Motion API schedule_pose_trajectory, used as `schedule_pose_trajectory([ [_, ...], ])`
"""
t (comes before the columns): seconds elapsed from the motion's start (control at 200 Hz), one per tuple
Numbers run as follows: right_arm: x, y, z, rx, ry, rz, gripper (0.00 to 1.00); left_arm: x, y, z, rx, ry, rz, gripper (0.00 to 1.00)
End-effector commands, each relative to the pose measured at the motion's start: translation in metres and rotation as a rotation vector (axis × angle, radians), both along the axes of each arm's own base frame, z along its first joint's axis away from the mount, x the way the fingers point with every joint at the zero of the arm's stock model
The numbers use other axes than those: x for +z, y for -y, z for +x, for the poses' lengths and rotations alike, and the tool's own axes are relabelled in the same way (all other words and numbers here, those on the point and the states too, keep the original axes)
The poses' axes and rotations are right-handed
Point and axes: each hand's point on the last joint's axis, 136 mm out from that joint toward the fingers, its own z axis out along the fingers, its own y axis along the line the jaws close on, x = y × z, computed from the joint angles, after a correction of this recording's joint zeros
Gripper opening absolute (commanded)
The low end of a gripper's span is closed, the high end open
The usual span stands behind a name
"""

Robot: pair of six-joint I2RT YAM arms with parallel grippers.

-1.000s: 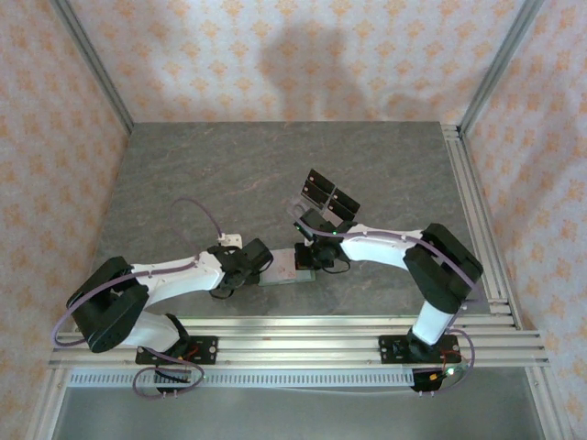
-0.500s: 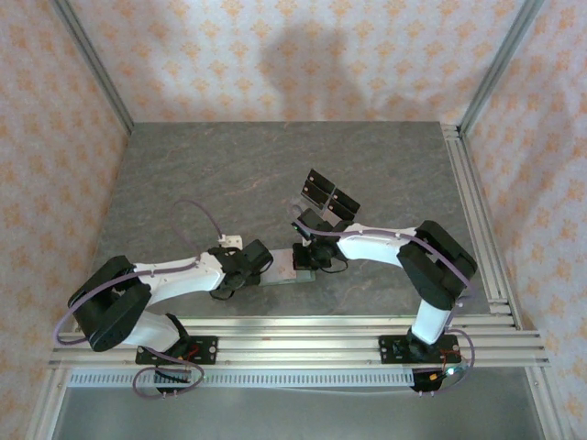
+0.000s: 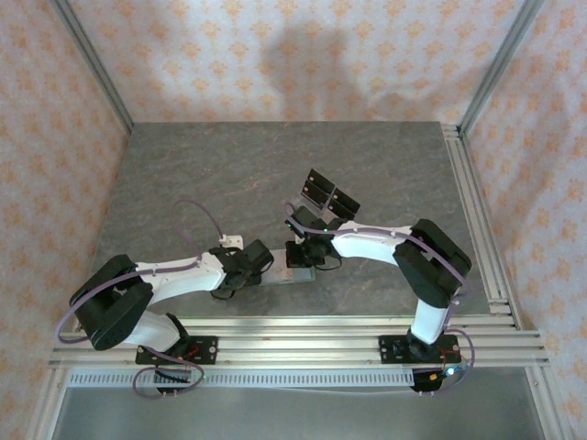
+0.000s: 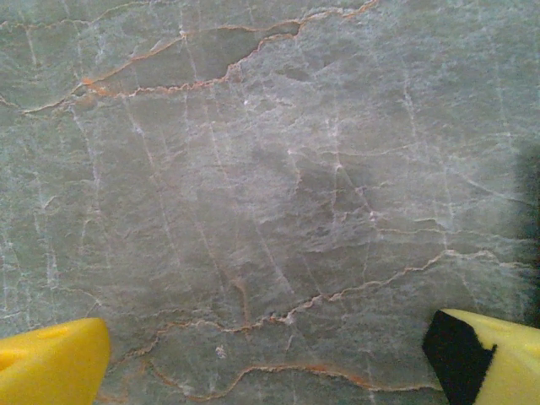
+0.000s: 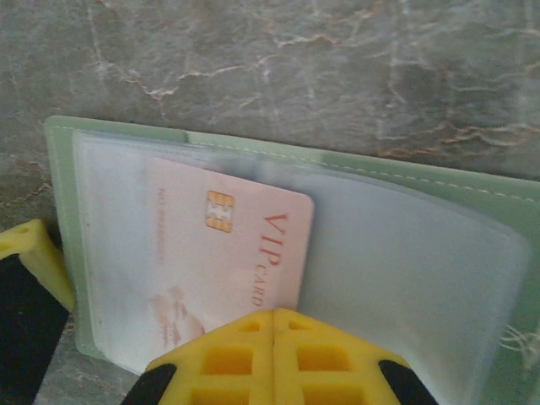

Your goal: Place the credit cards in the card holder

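Observation:
The sage-green card holder lies open on the table, its clear sleeves facing up. A pale pink credit card marked VIP sits partly inside the left sleeve. My right gripper is shut, and its joined tips press on the card's near edge. From above, the right gripper is over the card holder. My left gripper stands open just left of the holder. In its own view the left gripper has bare table between the jaws. Black cards sit behind.
A yellow finger of the left gripper shows beside the holder's left edge. Aluminium rails run along the table's right side and near edge. The marbled grey tabletop stretches to the back and left.
The right gripper has slid a little to the left over the card holder. The left arm has hardly moved.

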Motion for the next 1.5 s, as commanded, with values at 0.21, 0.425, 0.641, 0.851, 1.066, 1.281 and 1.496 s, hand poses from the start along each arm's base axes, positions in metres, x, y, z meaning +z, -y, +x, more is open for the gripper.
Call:
schedule_pose_trajectory([
  [0.21,-0.002,-0.018,-0.002,0.045,-0.009,-0.006,0.0,-0.01,0.001,-0.003,-0.001,-0.021,0.004,1.0],
  [0.425,0.001,-0.031,0.002,0.054,-0.018,0.024,0.0,-0.011,0.005,-0.002,-0.006,-0.02,0.002,1.0],
  [0.641,0.015,-0.033,0.009,0.063,0.022,0.021,0.0,-0.011,0.007,-0.003,-0.012,-0.022,0.007,1.0],
  [0.851,0.03,-0.015,0.012,0.052,0.085,-0.035,0.0,-0.01,0.007,-0.003,-0.014,-0.019,0.008,1.0],
  [1.066,0.018,0.006,0.011,0.026,0.079,-0.084,0.0,-0.01,0.007,-0.003,-0.013,-0.017,0.007,1.0],
  [1.281,0.009,0.013,0.012,0.015,0.066,-0.097,0.0,-0.01,0.006,-0.003,-0.013,-0.015,0.011,1.0],
  [1.496,-0.002,0.008,0.01,0.024,0.038,-0.09,0.0,-0.01,0.006,-0.003,-0.014,-0.015,0.011,1.0],
])
